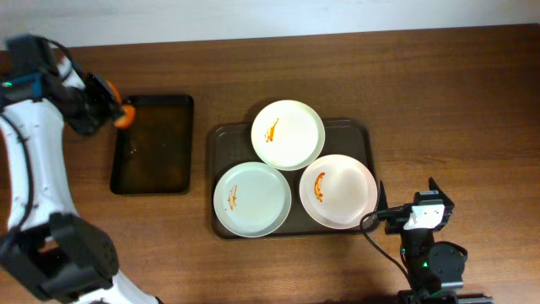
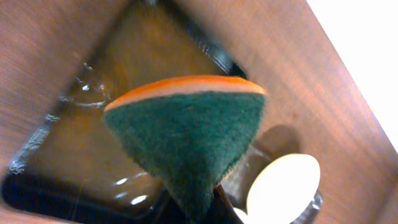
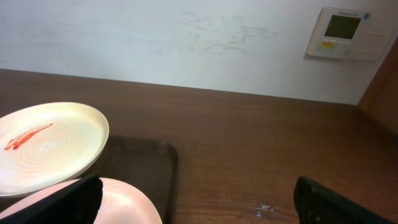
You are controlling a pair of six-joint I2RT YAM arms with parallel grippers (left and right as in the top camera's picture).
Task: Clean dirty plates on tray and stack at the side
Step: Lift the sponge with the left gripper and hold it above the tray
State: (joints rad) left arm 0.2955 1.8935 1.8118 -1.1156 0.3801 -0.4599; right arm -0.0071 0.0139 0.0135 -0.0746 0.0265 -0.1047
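Three plates (image 1: 288,134) are sitting smeared on the tray (image 1: 228,143), lying well to the right of the left gripper (image 1: 114,111). That gripper is hanging over the black tray's (image 1: 156,148) back left corner, apparently clamping the sponge (image 2: 186,137), though its fingers are mostly hidden. The right gripper (image 1: 407,198) is sitting spread wide and empty, nearer the pinkish plate (image 1: 338,191).

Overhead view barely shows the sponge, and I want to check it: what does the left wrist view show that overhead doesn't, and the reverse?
Only left wrist: the sponge's green scouring face and wet glints in the black tray. Only overhead: three sauce-smeared plates on the brown tray. Both: sponge, black tray, one plate.
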